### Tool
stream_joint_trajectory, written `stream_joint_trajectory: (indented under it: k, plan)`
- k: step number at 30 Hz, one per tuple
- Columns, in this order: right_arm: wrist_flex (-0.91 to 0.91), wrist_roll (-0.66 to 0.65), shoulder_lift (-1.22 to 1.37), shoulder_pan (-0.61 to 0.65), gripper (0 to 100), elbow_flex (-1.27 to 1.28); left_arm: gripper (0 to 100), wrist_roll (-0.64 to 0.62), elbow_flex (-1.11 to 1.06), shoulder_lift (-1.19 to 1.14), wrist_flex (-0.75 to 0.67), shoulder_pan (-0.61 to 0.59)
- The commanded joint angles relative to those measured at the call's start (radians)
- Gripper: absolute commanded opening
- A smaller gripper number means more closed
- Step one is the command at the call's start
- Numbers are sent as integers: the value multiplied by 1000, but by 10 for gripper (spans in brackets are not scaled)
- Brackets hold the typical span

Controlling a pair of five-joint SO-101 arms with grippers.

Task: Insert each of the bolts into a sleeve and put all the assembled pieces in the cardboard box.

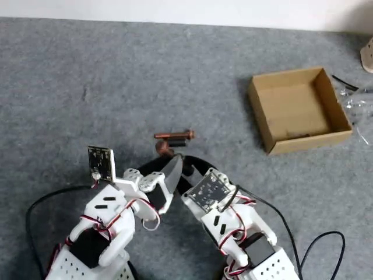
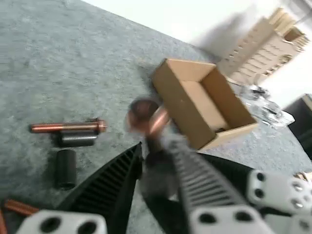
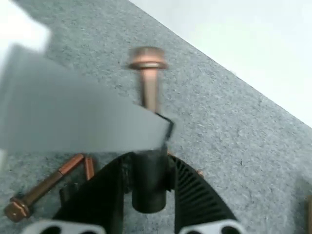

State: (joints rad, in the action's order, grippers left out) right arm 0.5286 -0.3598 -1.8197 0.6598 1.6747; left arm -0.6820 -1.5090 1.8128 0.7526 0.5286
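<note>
Soft, even light lies on the grey mat (image 1: 87, 76), and the cardboard box (image 1: 309, 142) casts only a faint shadow. Between the right gripper's (image 3: 148, 163) fingers (image 3: 192, 190) the sleeve (image 3: 148, 187) sits dark. Beyond them, the bolt (image 3: 147, 83) and a pale shape (image 3: 73, 112) are smeared by blur.

The left arm (image 1: 108, 216) and right arm (image 1: 239, 230) are white blocky plastic with black motors. Thin red and white wires loop over them, and fat black cables (image 1: 29, 221) trail behind. The right gripper (image 3: 148, 168) has black ribbed fingers (image 3: 105, 192) on a white base with round holes.
</note>
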Motion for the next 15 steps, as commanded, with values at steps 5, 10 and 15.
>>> stream_joint_trajectory:
  k: [5,10,15]
  plan:
    - [-41,-8,-18,-35,4,107,467,-94,13,12,26,-179]
    - [-41,-8,-18,-65,4,107,467,-216,70,13,25,-386]
    - [-45,-6,-18,-117,4,107,467,-224,61,10,25,-555]
